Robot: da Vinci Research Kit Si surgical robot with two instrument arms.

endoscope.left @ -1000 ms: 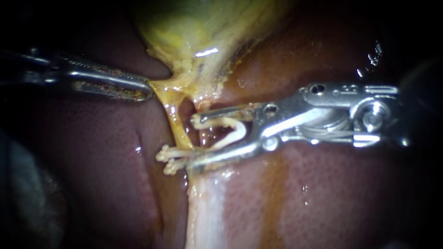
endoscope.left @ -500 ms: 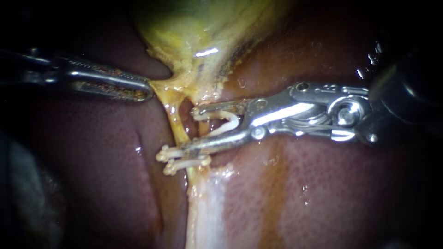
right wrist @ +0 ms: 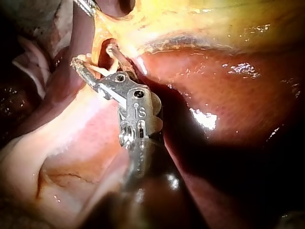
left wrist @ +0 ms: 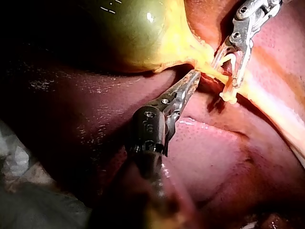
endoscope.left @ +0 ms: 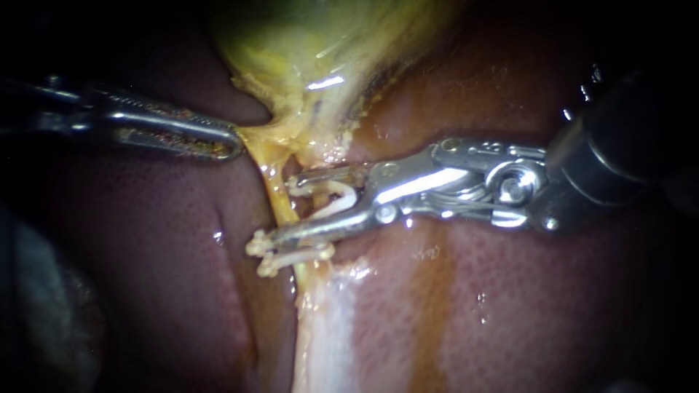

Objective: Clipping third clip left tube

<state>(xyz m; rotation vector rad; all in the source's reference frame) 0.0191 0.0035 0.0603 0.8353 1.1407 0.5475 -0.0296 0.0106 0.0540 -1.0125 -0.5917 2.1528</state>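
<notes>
Wet tissue, bright metal
Liver [endoscope.left: 510,291] and gallbladder [endoscope.left: 306,44] glossy, slick; right instrument [endoscope.left: 284,207] polished metal; clip [endoscope.left: 352,195] pale, matt plastic.

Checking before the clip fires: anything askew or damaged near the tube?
Nothing torn or spilled. One oddity: the right instrument's lower jaw lies across the upper of two clips already on the tube, so its loaded clip sits very close to them. The left instrument holds tissue.

Left instrument [endoscope.left: 227,143] shaft lost in dark twd endoscope view's edge; gallbladder [endoscope.left: 313,44] cut off at top.
</notes>
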